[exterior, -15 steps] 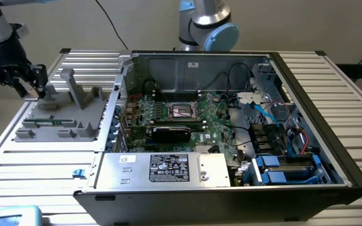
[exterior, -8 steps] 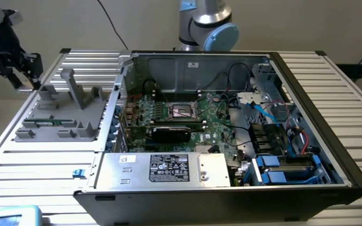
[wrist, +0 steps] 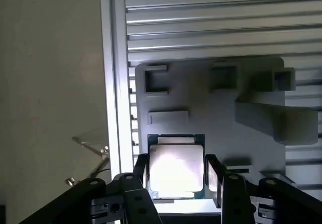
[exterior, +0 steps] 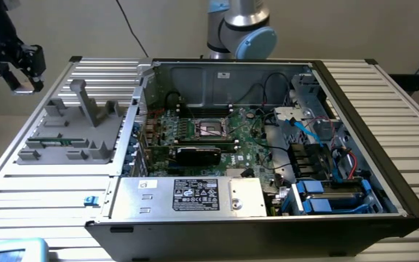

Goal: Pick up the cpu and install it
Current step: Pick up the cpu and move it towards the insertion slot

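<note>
Well, the cpu (wrist: 176,167) is pinched between the two black fingers of the gripper (wrist: 177,178), held up over the matte grey tray (wrist: 201,108). It lies flat, its shiny metal lid facing the wrist camera, with a thin green rim around it. It's square, so no axis is longer, and its edges run in line with the tray's moulded pockets. One pocket holds a green memory stick (exterior: 53,143). On the ribbed metal table (exterior: 42,191), to the exterior view's right of the tray, the open computer case (exterior: 217,82) holds a green motherboard with a black-framed socket (exterior: 211,129).
</note>
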